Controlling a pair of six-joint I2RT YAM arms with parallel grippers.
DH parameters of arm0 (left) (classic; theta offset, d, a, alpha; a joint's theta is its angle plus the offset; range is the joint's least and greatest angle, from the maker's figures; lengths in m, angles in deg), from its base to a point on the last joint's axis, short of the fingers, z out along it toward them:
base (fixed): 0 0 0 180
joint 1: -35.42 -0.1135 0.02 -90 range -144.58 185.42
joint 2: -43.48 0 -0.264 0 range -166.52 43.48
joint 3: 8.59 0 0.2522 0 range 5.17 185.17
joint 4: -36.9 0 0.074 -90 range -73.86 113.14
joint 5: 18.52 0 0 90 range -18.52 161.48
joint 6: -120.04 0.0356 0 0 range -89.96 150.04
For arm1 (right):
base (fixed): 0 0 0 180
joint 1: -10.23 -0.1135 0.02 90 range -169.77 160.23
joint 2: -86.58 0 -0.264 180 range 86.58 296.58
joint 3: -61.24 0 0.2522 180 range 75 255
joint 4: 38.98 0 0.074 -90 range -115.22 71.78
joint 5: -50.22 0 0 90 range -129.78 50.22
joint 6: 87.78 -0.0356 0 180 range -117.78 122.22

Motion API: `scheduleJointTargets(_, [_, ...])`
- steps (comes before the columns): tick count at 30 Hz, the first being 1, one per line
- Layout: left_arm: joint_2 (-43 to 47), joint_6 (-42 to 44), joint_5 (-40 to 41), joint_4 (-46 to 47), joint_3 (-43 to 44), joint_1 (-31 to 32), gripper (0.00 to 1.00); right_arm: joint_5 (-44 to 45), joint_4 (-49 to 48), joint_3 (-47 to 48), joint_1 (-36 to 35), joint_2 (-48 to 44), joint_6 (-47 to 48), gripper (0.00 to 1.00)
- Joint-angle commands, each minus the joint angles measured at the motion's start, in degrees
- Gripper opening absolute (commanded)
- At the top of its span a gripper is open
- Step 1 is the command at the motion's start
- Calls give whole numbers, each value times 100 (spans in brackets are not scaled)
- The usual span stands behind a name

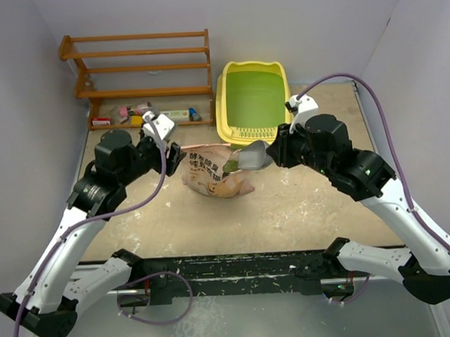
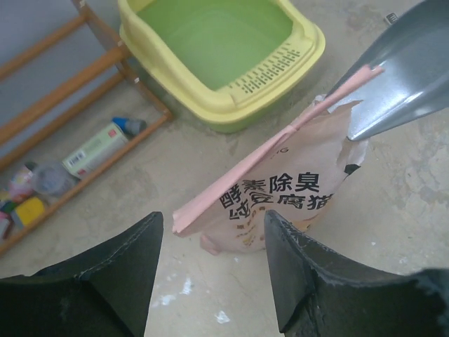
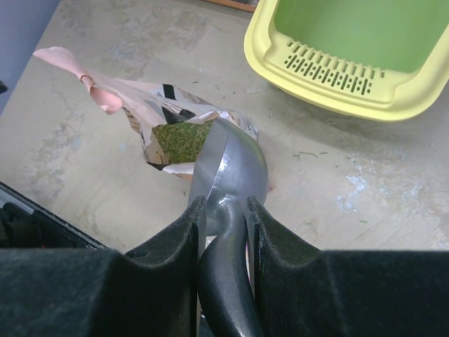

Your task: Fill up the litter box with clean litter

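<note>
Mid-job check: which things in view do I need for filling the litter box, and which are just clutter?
In use: litter box, clean litter inside the pink bag, grey scoop held by the right gripper, left gripper with jaws open at the bag's top edge.
Lying about: wooden rack, small bottles and packets on its lowest shelf.

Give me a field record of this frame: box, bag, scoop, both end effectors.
litter box: large yellow plastic tray, green floor, no granules visible inside
bag: pink printed bag lying on the table, mouth open
litter: pale grey-green granules inside the bag
scoop: grey metal scoop, bowl at the bag's mouth
right end effector: shut on the scoop's handle
left end effector: open, at the bag's pink top edge, not clamping it
</note>
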Motion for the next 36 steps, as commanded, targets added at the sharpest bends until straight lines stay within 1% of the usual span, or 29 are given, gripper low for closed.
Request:
scheduleJointTargets(1, [449,1314,-778,639,-301,-17,64,-121,-117,313,8,-100,89,0])
scheduleJointTargets(5, [401,2131,-1315,671,-607,-19,66,-187,4,448,9,-23,91,0])
scheduleJointTargets(7, [266,2360,-1502,664,-669,-24,65,-196,95,548,9,13,91,0])
scheduleJointTargets(9, [152,2530,-1570,862,-766,-24,65,-208,125,609,10,15,91,0])
scheduleJointTargets(13, [-45,2666,-1245,1552,-977,-22,64,-259,181,698,5,56,122,0])
scheduleJointTargets(17, [-277,3016,-1117,1760,-1033,-23,64,-315,223,710,10,105,152,0])
scheduleJointTargets(20, [-367,3054,-986,1954,-1027,-24,63,-320,209,689,10,122,152,0])
scheduleJointTargets(25, [-165,3143,-913,2056,-953,-24,64,-296,256,690,6,63,143,0])
scheduleJointTargets(27, [-109,3259,-924,2013,-883,-23,65,-252,271,688,6,38,163,0])
scheduleJointTargets(30, [-122,3481,-1126,1877,-769,-24,70,-220,316,710,9,37,204,0])
scheduleJointTargets(33, [-407,3893,-1713,1239,-500,-28,71,-218,325,710,10,30,222,0])
scheduleJointTargets(36, [-886,4159,-2046,643,-184,-31,71,-245,298,690,9,-8,205,0])
